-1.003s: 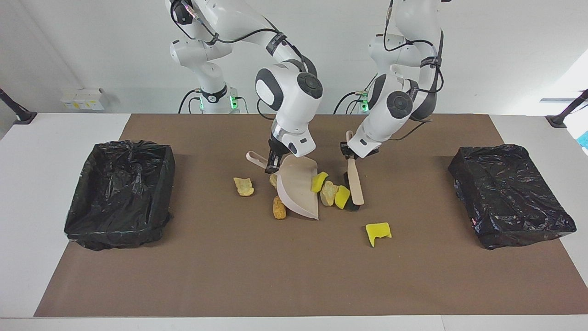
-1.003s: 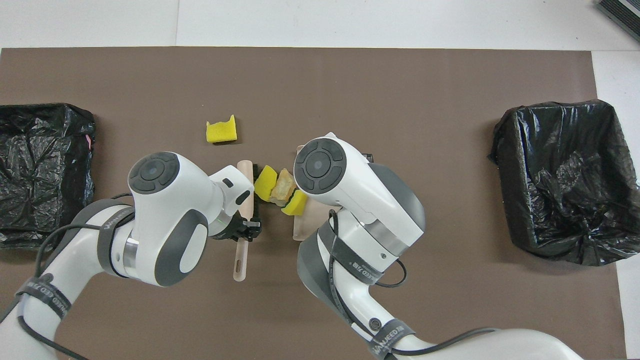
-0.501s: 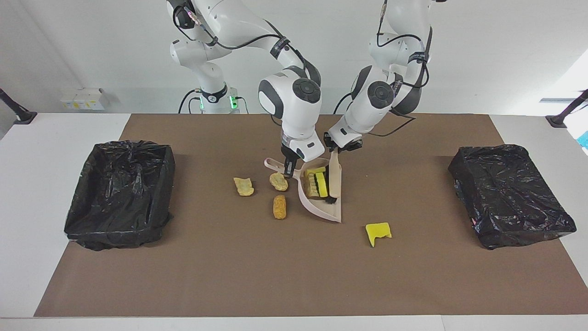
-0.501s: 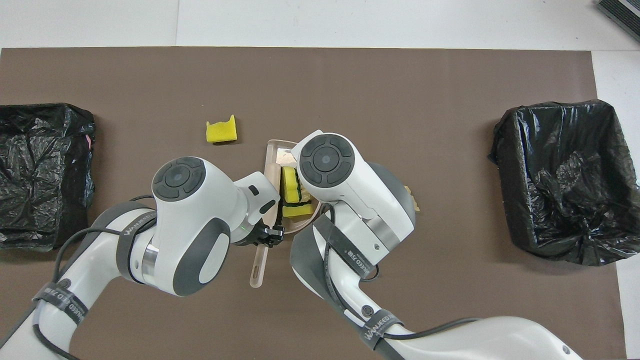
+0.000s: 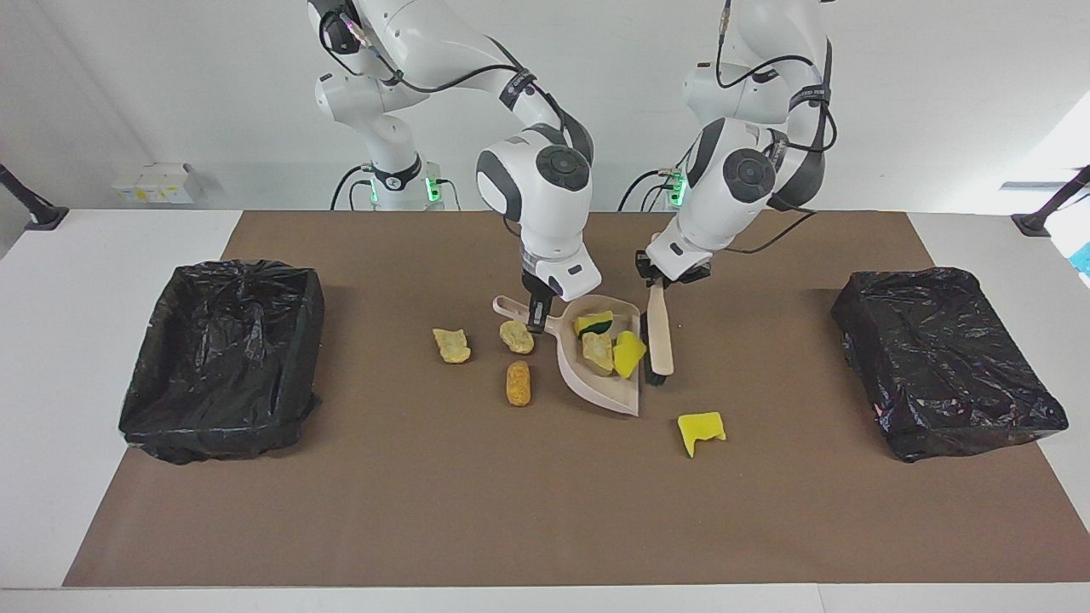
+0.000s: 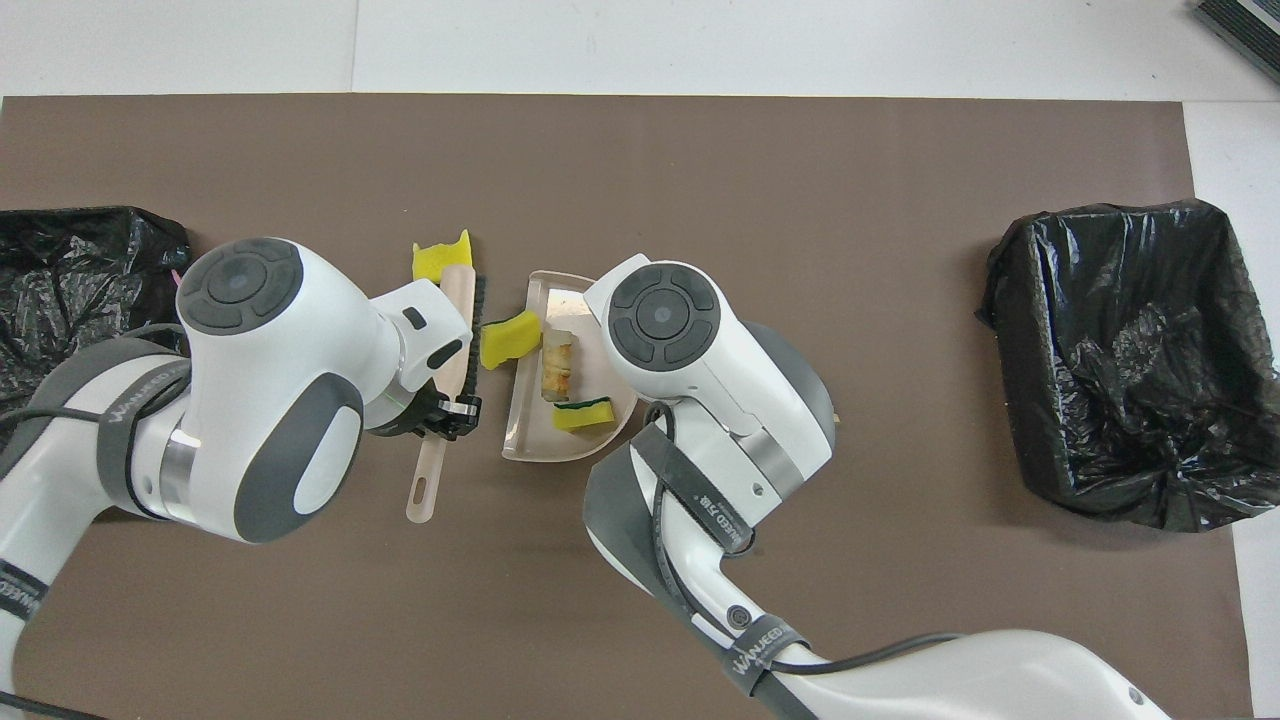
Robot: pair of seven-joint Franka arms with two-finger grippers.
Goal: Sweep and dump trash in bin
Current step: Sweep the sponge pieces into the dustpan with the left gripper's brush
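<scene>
two scraps [image 5: 606, 343] now lie loose in the dustpan [image 5: 596, 387], a yellow sponge piece and a tan lump, and a second yellow piece hangs out over its open edge, where half a second ago the brush [image 5: 657, 328] was pressed in over them. at the pan's 9 o'clock in the facing view sit three tan lumps [image 5: 516, 336] on the mat, unmoved; a yellow sponge [image 5: 701, 428] lies at its 4 o'clock. right gripper [image 5: 536, 317] is clamped on the pan's handle. left gripper [image 5: 657, 279], clamped on the brush handle, has drawn the brush out to the pan's 3 o'clock. two black bins [image 5: 223, 358] stand at the table's ends.
</scene>
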